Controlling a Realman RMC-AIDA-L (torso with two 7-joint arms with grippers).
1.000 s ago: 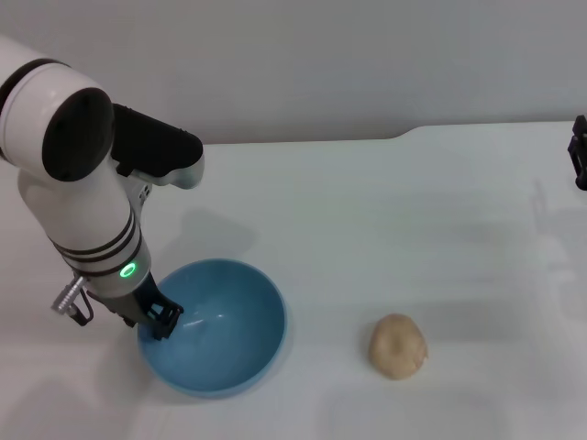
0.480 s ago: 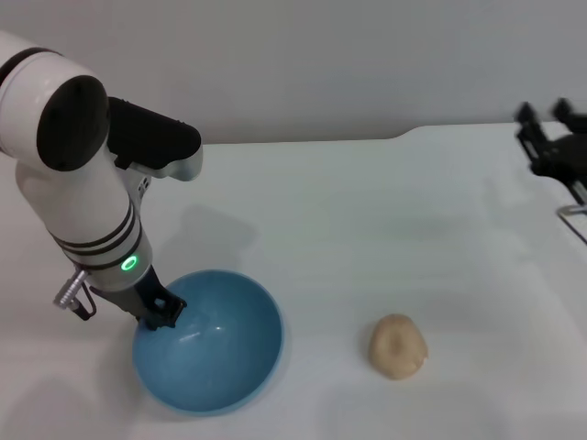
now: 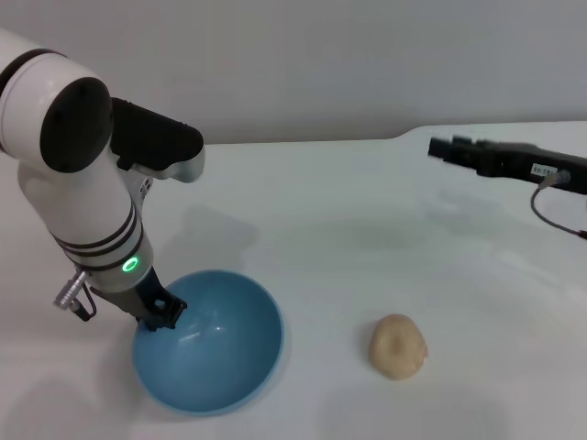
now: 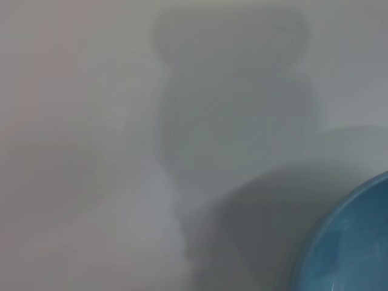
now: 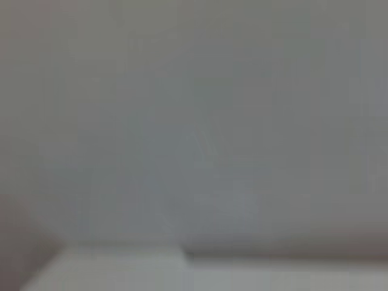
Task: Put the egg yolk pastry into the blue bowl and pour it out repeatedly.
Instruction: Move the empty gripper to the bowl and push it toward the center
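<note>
Two grippers in play. Left gripper [image 3: 163,314] sits lower left of the head view, fingers pinching the rim of the blue bowl [image 3: 215,353] at its left edge; bowl rests on the white table [image 3: 348,238], mouth up, nothing inside. Left wrist view catches only a curved slice of that bowl [image 4: 351,242] at lower right, plus shadow on the tabletop. Right gripper [image 3: 449,147] reaches in from the upper right of the head view, held level above the table, well apart from everything; cannot tell whether its fingers are spread or together (seen side-on, dark). Right wrist view shows blank surface only. Egg yolk pastry [image 3: 398,346] lies on the table at lower centre-right, near the bowl but not touching. Handling judgement: pastry looks light, soft, slightly lumpy, matte (so not slippery), and likely to dent or crumble under a hard squeeze. Best hold, I judge, is a gentle pinch across its widest middle from above. Bowl looks stiff and glossy; rim grip could slip on tilting.
</note>
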